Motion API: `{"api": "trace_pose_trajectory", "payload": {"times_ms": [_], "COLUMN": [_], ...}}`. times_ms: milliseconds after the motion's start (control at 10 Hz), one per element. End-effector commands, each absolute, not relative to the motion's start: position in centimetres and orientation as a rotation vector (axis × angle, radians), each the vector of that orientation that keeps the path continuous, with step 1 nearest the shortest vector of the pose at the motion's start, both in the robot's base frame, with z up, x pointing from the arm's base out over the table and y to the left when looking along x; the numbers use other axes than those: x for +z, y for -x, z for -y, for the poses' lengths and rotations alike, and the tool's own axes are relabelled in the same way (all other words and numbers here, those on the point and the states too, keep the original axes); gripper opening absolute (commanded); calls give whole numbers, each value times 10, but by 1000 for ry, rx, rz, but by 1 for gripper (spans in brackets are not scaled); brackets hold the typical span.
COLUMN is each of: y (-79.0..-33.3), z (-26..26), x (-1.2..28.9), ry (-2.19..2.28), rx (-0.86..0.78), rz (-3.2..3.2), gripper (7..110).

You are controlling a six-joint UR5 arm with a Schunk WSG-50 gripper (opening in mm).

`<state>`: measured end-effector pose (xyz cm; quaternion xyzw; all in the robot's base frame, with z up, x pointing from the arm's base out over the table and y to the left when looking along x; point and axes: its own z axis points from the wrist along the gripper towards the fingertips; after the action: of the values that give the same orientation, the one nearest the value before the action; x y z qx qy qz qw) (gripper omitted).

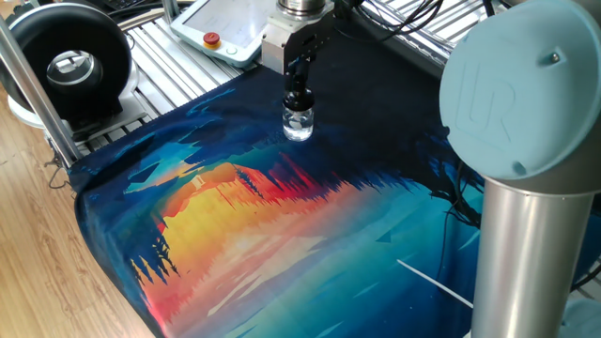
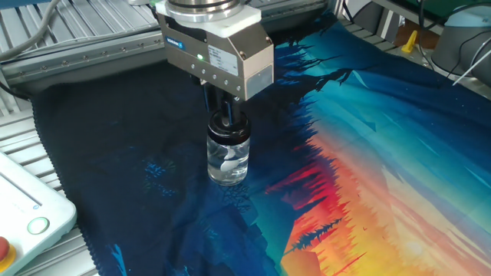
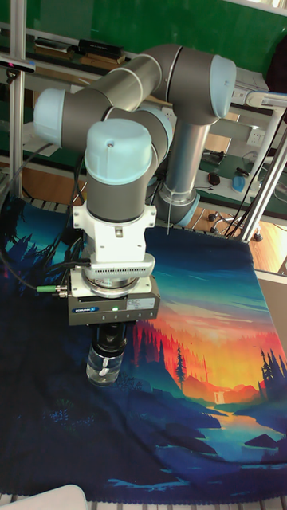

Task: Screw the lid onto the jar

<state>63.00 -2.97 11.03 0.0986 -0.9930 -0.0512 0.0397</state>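
Note:
A small clear glass jar stands upright on the dark part of the printed cloth. The black lid sits on its neck. My gripper comes straight down over it and is shut on the lid. The gripper housing hides the lid's top in the other fixed view and the tall fixed view.
A large black ring-shaped device stands at the far left. A white pendant with a red button lies behind the jar. The arm's thick grey column fills the right side.

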Motion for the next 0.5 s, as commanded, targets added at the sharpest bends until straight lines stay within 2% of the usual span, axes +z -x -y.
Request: {"api": "trace_pose_trajectory", "payload": {"times_ms": [0, 400], "y": [-626, -625], "z": [20, 36], "x": [116, 113], "ry": [-304, -343], "rx": [-165, 48], "rz": [3032, 3048], "gripper": [44, 44]}}
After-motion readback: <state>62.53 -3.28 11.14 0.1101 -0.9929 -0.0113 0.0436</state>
